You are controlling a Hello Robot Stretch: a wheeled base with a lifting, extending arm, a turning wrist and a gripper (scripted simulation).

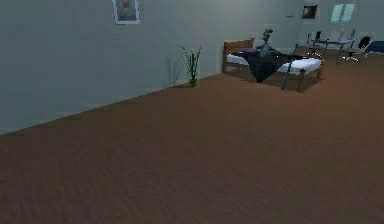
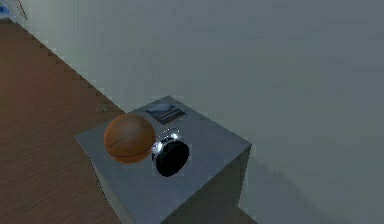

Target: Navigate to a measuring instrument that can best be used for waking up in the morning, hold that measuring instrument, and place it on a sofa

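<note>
A small round object (image 2: pixel 171 158) with a black face and a silvery rim, shaped like an alarm clock, stands on a grey box-like table (image 2: pixel 215 150) in the arm side view. It sits just right of an orange basketball (image 2: pixel 129 138). Behind both lies a flat dark striped item (image 2: pixel 166 114).
The grey table stands against a pale wall. In the forward view, brown wood floor (image 1: pixel 200 150) stretches ahead along a grey wall with a framed picture (image 1: pixel 126 10). Farther off are a potted plant (image 1: pixel 192 66), a bed (image 1: pixel 272 64) with a dark blanket, and a desk with chairs (image 1: pixel 338 42).
</note>
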